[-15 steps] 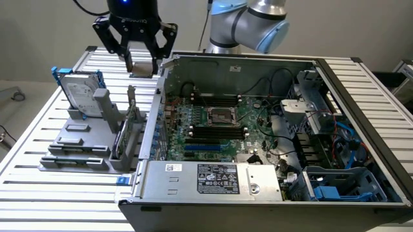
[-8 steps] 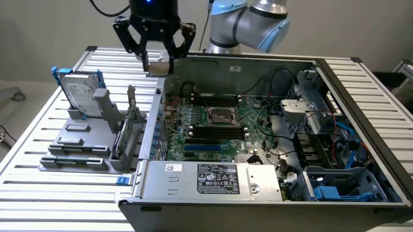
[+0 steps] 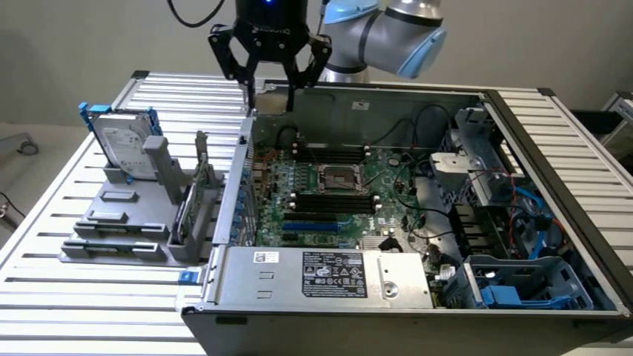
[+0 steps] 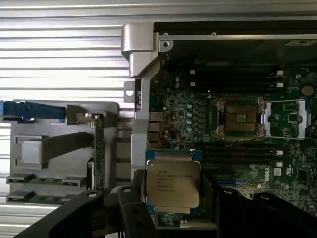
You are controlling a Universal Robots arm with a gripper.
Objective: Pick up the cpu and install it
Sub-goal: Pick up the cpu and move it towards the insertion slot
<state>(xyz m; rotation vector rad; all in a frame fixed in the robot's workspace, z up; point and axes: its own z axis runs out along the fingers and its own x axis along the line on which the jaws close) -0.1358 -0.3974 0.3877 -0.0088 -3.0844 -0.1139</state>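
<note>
Claw (image 3: 272,98) clenched on the cpu (image 4: 172,181) by its edges, high over the rear corner of the open computer case (image 3: 396,90), well apart from the socket (image 4: 240,117). Judgement: carry the chip level, its edges square to the socket frame, clear of the case wall.

Robotics lab workstation: an open computer case (image 3: 396,104) is sitting on a slatted aluminium table (image 3: 89,304) beneath a robot arm (image 3: 396,37).

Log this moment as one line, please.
pincer: shut on cpu | position: raised above case edge | socket: open, empty | cpu: not yet installed
</note>
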